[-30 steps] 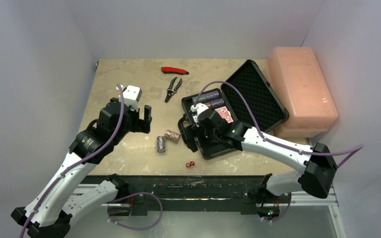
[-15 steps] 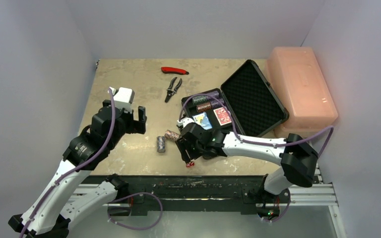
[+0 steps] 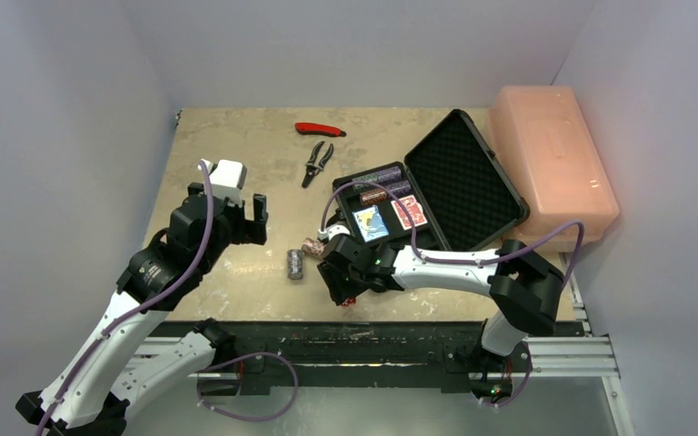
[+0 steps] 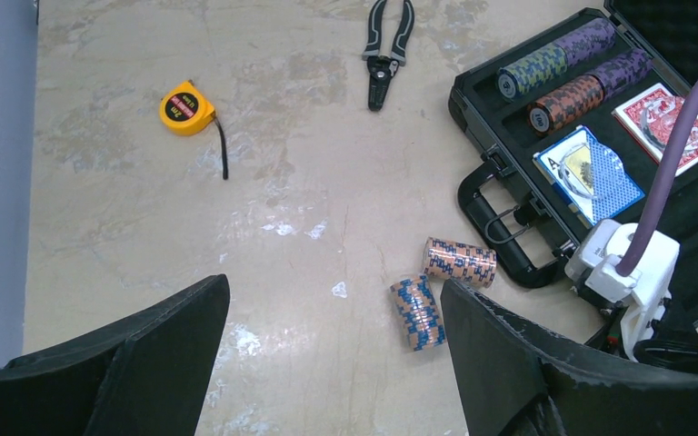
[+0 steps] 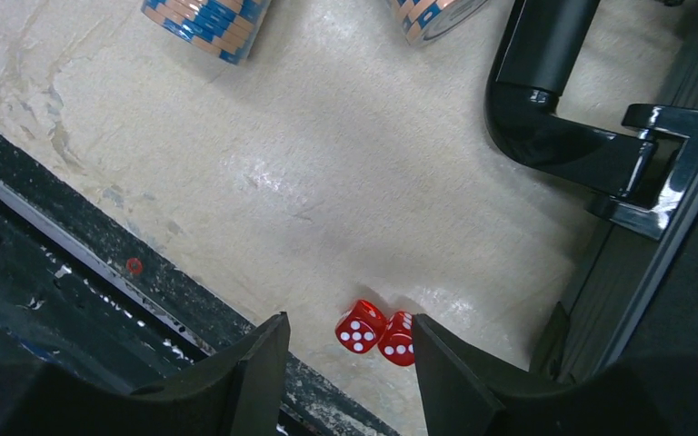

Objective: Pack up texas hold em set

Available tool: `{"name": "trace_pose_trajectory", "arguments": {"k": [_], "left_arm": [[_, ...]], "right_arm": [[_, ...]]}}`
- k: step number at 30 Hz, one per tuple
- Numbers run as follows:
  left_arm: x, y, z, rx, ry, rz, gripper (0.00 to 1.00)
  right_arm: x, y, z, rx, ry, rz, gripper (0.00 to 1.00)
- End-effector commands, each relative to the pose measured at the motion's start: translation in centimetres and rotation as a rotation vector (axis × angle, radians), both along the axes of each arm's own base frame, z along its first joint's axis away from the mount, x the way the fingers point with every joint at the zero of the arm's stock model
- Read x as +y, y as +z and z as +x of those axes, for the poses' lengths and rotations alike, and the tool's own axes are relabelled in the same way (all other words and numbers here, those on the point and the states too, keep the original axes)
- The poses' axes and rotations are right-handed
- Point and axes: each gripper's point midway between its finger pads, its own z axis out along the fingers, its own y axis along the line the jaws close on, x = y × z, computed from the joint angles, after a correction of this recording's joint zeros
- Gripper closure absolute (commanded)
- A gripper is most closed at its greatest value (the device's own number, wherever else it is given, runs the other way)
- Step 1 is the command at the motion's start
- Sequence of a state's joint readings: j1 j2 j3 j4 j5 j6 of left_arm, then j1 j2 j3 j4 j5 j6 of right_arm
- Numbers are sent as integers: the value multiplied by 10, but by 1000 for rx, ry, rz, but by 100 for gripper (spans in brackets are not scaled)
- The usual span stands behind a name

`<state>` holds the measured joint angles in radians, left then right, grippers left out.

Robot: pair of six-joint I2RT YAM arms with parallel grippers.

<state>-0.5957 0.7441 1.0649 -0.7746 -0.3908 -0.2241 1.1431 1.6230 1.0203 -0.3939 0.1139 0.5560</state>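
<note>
Your left gripper point(image 4: 334, 284) hangs well to the left of the open black briefcase point(image 3: 462, 182), its jaws spread wide and holding nothing. Far left of the briefcase, a yellow tape measure point(image 4: 186, 107) lies on the table. The pliers point(image 4: 387, 41) lie just left of the briefcase's far corner, with the red-handled tool point(image 3: 320, 129) beyond them. Two loose chip stacks lie on their sides just left of the briefcase handle point(image 5: 545, 100): an orange-and-blue one point(image 4: 415, 312) and another point(image 4: 459, 260) nearer the handle. Your right gripper point(image 5: 347, 322) is low over the table off the briefcase's near left corner. Its jaws are parted and not clamped, with the two red dice point(image 5: 379, 332) lying side by side between the fingertips. Inside the briefcase, two rows of chips point(image 4: 554, 62) fill the far slots, and the blue deck point(image 4: 589, 174) and red deck point(image 4: 668, 118) sit just in front of them. The lid stands open on the right, and the pink box point(image 3: 553, 163) sits just right of the briefcase.
</note>
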Motion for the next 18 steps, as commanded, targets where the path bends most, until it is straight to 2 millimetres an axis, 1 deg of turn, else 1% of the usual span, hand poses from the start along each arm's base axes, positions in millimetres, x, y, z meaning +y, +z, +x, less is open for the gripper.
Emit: {"name": "trace_pose_trajectory", "arguments": {"k": [1, 5, 11, 18], "left_arm": [[3, 5, 4, -26, 20, 2, 14], [3, 5, 4, -28, 21, 3, 14], [4, 6, 4, -31, 23, 2, 14], [5, 6, 4, -33, 23, 2, 14]], "right_arm": [[13, 7, 8, -34, -16, 34, 44], [13, 1, 11, -42, -23, 14, 45], [5, -6, 16, -58, -60, -39, 49], [-4, -5, 16, -63, -82, -60, 51]]}}
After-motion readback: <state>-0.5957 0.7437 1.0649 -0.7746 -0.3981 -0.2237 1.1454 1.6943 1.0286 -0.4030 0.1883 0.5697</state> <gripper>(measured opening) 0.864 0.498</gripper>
